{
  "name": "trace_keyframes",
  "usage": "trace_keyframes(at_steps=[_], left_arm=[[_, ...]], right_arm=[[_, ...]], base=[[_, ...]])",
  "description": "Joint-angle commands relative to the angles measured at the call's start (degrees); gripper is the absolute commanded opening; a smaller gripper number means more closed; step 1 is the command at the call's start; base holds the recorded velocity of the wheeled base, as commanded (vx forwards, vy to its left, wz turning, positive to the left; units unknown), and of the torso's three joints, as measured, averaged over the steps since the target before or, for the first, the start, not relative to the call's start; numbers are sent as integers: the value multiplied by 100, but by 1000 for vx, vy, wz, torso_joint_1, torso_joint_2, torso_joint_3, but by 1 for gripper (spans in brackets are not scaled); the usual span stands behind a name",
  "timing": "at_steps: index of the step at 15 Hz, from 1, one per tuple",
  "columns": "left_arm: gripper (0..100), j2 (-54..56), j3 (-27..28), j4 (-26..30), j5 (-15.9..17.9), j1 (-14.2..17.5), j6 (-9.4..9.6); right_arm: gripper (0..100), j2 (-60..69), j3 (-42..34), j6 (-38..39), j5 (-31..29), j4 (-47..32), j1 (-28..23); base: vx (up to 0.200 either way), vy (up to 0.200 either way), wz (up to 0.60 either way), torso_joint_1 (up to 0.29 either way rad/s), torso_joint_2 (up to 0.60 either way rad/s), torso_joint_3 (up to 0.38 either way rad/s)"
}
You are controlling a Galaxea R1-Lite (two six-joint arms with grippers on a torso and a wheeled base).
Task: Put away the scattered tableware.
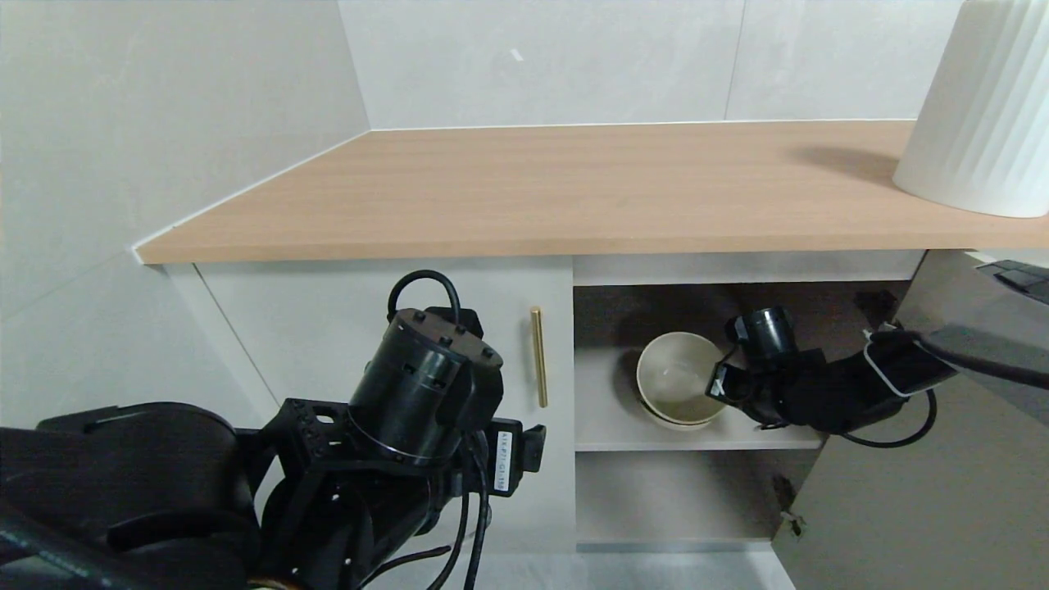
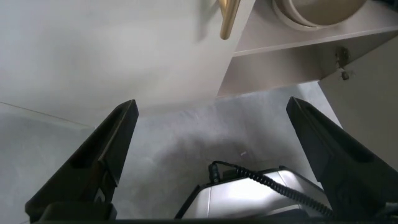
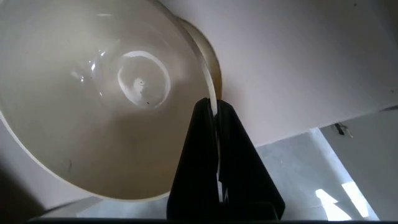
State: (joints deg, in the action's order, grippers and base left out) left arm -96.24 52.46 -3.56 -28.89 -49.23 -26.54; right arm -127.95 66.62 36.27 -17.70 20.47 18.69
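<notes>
A cream bowl (image 1: 676,377) (image 3: 112,93) is tilted on the upper shelf (image 1: 606,426) of the open cabinet, resting in or on a second bowl (image 3: 210,59) beneath it. My right gripper (image 1: 723,385) (image 3: 216,112) reaches into the cabinet and is shut on the upper bowl's rim, one finger inside and one outside. My left gripper (image 2: 211,115) hangs low in front of the closed cabinet door, open and holding nothing, pointing at the grey floor. The bowls' (image 2: 317,12) rims show in the left wrist view.
The cabinet's right door (image 1: 901,492) stands open beside my right arm. The left door is closed, with a gold handle (image 1: 538,356). A white ribbed container (image 1: 983,106) stands at the right of the wooden countertop (image 1: 574,188). The lower shelf (image 1: 672,500) holds nothing.
</notes>
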Motion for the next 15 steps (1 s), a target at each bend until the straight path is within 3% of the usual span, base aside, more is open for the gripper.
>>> trace_keyframes(at_steps=[1, 5, 6, 12, 15], left_arm=[[100, -8, 1, -4, -2, 1, 0], [100, -17, 10, -4, -2, 1, 0], [100, -8, 10, -4, -2, 9, 0], [100, 9, 37, -13, -2, 80, -9], [100, 194, 45, -22, -2, 308, 0]], right_arm=[[0, -151, 61, 3, 3, 1, -6], [0, -169, 70, 3, -5, 10, 3], [100, -160, 70, 3, 3, 10, -6], [100, 113, -70, 3, 56, -8, 100], [100, 675, -396, -23, 83, -43, 126]], base=[[0, 0, 0, 0, 0, 0], [0, 0, 0, 0, 0, 0], [0, 0, 0, 0, 0, 0], [0, 0, 0, 0, 0, 0], [0, 0, 0, 0, 0, 0]])
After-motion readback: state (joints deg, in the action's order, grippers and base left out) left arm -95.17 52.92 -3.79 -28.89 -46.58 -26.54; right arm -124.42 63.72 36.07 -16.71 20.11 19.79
